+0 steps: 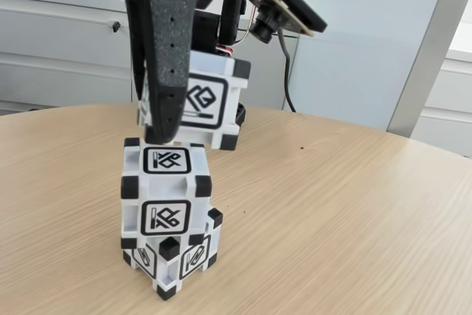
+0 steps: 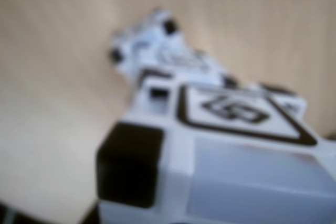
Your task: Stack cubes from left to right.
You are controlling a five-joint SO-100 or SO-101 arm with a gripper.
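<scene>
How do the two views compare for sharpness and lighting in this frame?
Fixed view: sharp and evenly daylit, glyphs on the held cube and the two stacked cubes readable, only soft shadows on the table; the gripper is dark, close and cropped at the top. Wrist view: soft throughout, the near cube blurred, the cubes beyond more smeared, the table washed out.

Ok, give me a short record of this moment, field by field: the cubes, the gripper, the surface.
stack: middle cube sits on bottom cube, which is turned at an angle to it
held cube: third cube in the gripper, tilted, just above the stack
contact with stack: cannot tell
gripper: shut on the third cube
surface: light wooden table
wrist view: blurred; held cube close up
</scene>
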